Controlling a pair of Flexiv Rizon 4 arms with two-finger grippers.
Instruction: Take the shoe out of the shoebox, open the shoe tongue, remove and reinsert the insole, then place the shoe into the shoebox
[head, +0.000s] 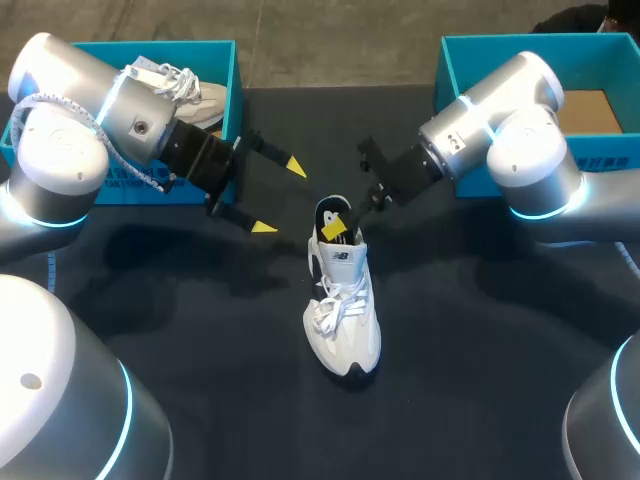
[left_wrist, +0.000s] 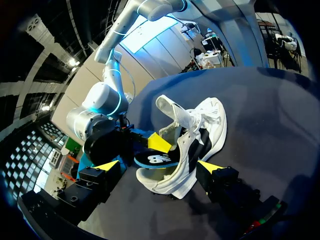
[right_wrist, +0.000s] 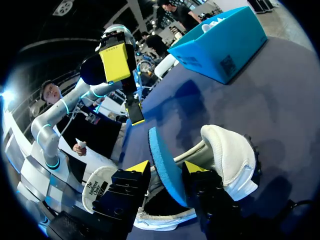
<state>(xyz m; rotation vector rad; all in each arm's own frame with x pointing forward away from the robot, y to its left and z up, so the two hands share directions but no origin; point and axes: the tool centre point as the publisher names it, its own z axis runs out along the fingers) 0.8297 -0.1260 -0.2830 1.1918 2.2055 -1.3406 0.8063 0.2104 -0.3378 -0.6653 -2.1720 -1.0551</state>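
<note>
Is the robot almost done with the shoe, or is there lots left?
Done: the white shoe stands on the table, outside the shoebox. In hand: the right pincer is shut on the blue insole, which sticks up from the shoe's opening; I cannot tell if it is coming out or going in. The left pincer is open beside it. Left: seat the insole, then put the shoe into the shoebox.
</note>
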